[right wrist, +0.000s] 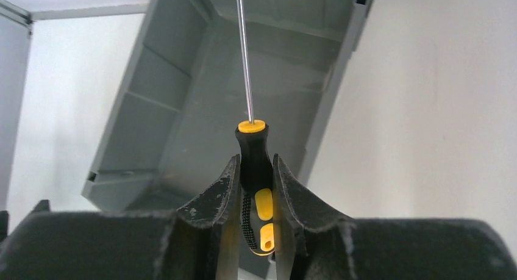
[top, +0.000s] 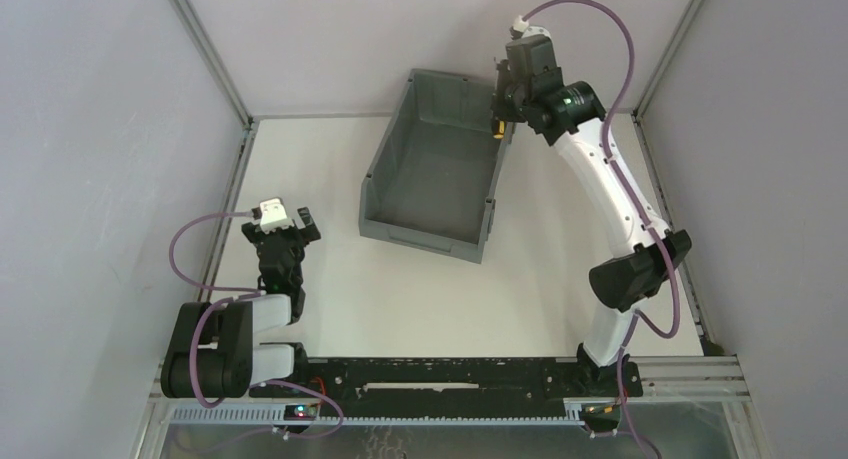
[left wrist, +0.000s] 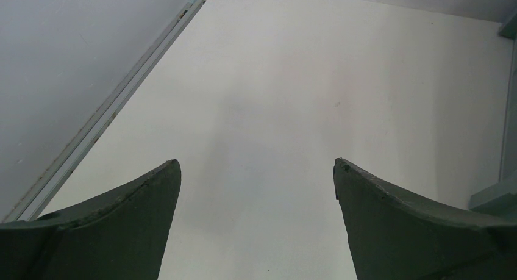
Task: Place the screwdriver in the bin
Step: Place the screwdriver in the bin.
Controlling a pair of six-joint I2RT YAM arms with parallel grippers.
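Note:
The grey ribbed bin [top: 437, 175] stands on the table at centre back, its lower cut-away side toward the arms. My right gripper [top: 503, 114] hovers over the bin's far right rim, shut on the screwdriver [top: 497, 131]. In the right wrist view the fingers [right wrist: 222, 191] clamp the black and yellow handle [right wrist: 256, 170]; the thin metal shaft [right wrist: 244, 54] points out over the bin's inside [right wrist: 238, 109]. My left gripper [top: 290, 229] is open and empty, low over the table at the left, well away from the bin. Its fingers [left wrist: 140, 213] show only bare table between them.
A metal frame rail [top: 232, 194] runs along the table's left edge, and another [top: 665, 194] along the right edge. Grey walls enclose the back and sides. A corner of the bin [left wrist: 497, 197] shows at the right of the left wrist view.

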